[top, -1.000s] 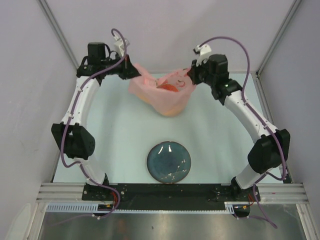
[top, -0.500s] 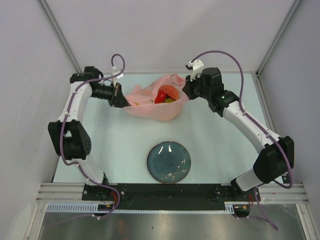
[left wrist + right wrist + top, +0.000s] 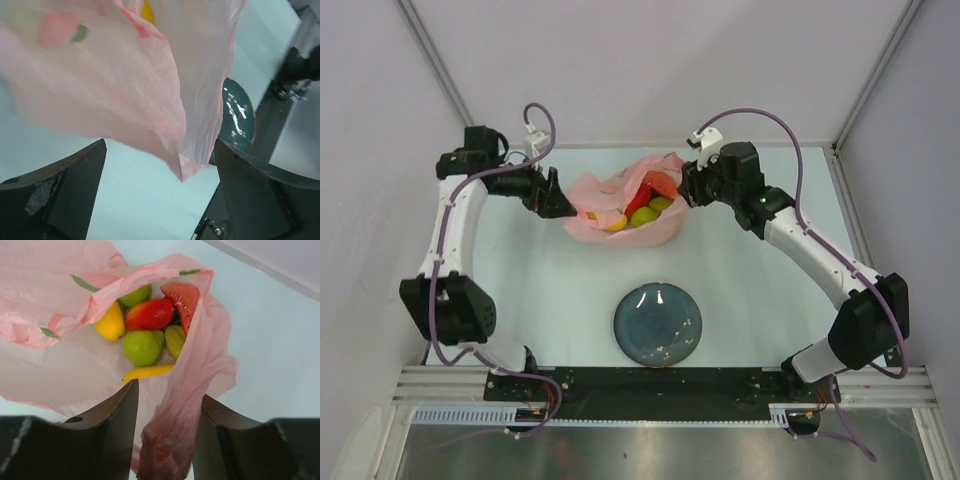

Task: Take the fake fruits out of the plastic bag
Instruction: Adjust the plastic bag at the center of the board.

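The pink plastic bag (image 3: 610,190) lies slumped on the table at the back, its mouth open upward. Inside it are the fake fruits (image 3: 642,212): a green apple (image 3: 141,346), a red-yellow mango (image 3: 150,314), a watermelon slice (image 3: 182,297), a yellow mango (image 3: 111,322) and a banana (image 3: 147,371). My left gripper (image 3: 560,195) stands wide open at the bag's left end; a loose corner of the bag (image 3: 125,85) hangs between its fingers untouched. My right gripper (image 3: 169,390) is open at the bag's right rim, with a bunched strip of plastic loose between its jaws.
A round dark blue-grey plate (image 3: 658,324) sits on the table in front of the bag, near the arm bases, and shows in the left wrist view as the plate (image 3: 237,120). Grey walls enclose the table on three sides.
The bag, held up between both shut grippers a second ago, has come down onto the table. Both grippers have opened, and the left one has drawn back to the left.
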